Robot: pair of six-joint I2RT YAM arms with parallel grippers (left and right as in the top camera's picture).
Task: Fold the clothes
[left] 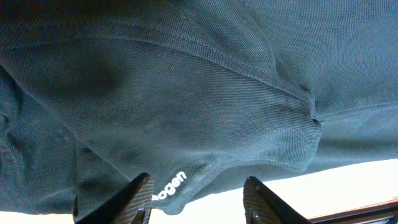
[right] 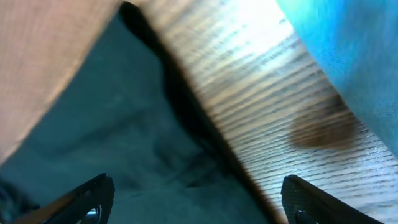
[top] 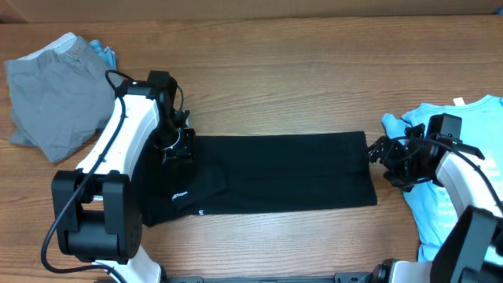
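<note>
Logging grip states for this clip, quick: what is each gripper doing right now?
Left gripper: open, over the black T-shirt, holding nothing.
Right gripper: open, holding nothing.

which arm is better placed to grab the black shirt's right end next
Likely right: the right gripper is open at that edge of the black shirt; the left gripper is at the far end.

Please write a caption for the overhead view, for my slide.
A black T-shirt, folded into a band on the wooden table, with the left gripper and right gripper at its ends.
</note>
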